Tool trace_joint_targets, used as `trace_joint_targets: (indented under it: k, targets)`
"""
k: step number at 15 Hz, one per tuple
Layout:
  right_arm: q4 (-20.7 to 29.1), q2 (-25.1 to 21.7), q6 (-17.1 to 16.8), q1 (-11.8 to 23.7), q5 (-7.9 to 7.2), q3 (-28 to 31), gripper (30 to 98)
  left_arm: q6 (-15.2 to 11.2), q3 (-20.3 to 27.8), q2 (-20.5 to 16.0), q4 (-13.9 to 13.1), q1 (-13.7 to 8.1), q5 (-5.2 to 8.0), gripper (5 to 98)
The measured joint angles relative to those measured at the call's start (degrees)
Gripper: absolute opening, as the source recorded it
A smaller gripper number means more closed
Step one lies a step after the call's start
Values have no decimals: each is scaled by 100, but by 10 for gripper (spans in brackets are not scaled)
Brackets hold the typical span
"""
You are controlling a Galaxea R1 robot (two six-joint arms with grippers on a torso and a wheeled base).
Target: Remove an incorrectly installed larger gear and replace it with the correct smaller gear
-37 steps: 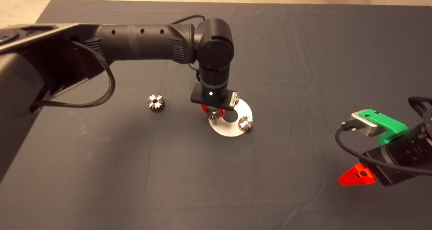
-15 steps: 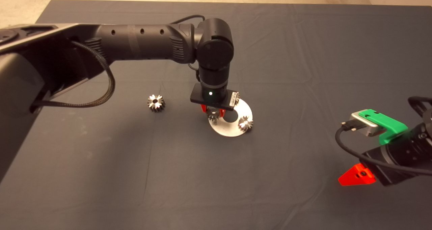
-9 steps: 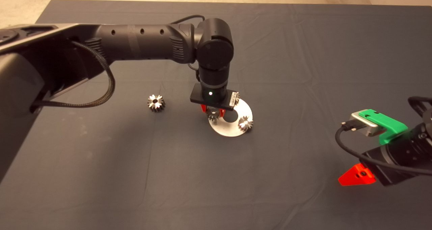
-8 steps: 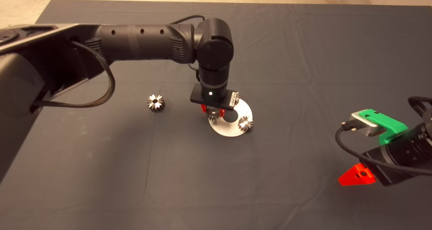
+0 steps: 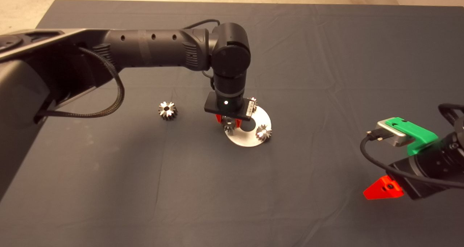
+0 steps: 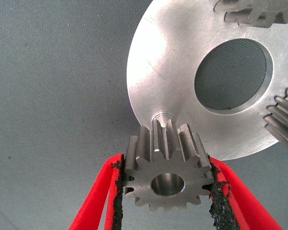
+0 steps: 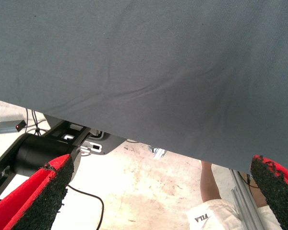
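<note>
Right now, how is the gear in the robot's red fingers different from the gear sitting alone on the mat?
The larger gear is clamped in the left tool, lifted off its peg at the disc edge; the smaller gear lies loose on the mat, away from the disc, untouched. Both are silver, toothed, with a centre hole.

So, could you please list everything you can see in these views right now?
Spur gears: four, silver steel; gripped gear at the disc's edge, two seated gears on the disc, loose gear alone on the mat.
Disc: one, silver metal with a round centre hole, mid-mat.
Peg: one, silver stub, bare, on the disc's edge beside the gripped gear.
Mat: one, dark grey, covering the table.
Person's leg: one, white shorts, beyond the mat's edge.
Left gripper: red fingers, shut on the gripped gear.
Right gripper: red fingers, open, parked at the lower right.
</note>
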Motion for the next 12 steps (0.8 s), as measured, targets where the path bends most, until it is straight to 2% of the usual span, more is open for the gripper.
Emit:
trace_joint_targets:
  k: [12]
  targets:
    - [0, 0, 0, 1, 0, 0, 977, 151, -179, 17, 87, 16, 1, 375]
